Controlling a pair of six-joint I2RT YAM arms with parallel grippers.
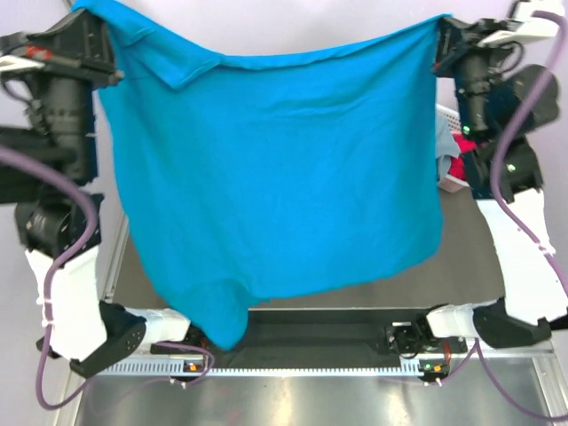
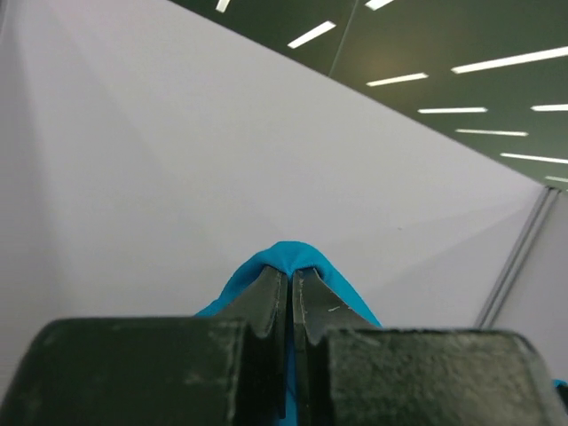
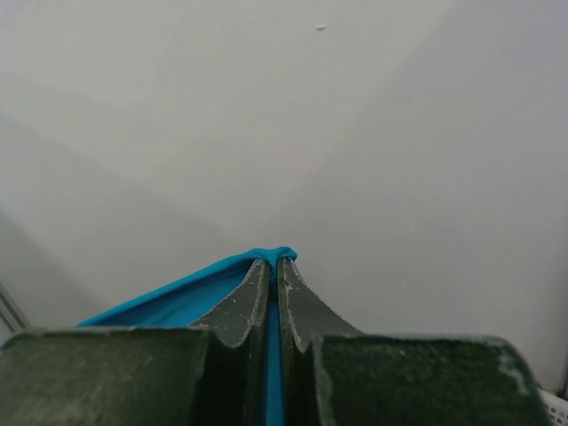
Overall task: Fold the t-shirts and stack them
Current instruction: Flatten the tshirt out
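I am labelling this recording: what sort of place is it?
Probably a robotics lab or test hall: a left arm and right arm bolted to a metal table, a plain partition wall, and ceiling strip lights.

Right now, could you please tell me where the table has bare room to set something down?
Bare table shows between the held-up teal t-shirt and the right arm, plus a strip under its hem at the near edge. Far right is crowded: a basket with more shirts. Beneath the shirt is hidden.
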